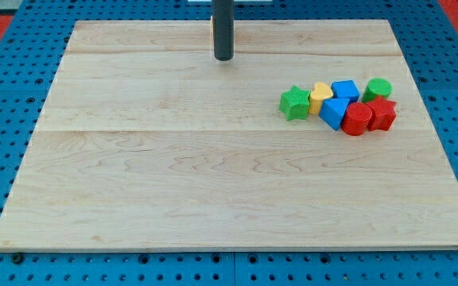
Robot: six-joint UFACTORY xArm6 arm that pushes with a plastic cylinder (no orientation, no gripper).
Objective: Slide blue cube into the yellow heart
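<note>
The blue cube (345,90) sits in a tight cluster at the board's right, just right of the yellow heart (320,97) and touching it. My tip (223,58) is near the view's top, left of centre, well apart from the cluster, up and to the left of the blocks. The rod stands upright and touches no block.
In the same cluster are a green star (295,103) at the left, a second blue block (335,112) below the heart, a red cylinder (357,118), a red block (381,114) and a green cylinder (378,88). The wooden board (173,175) lies on a blue pegboard.
</note>
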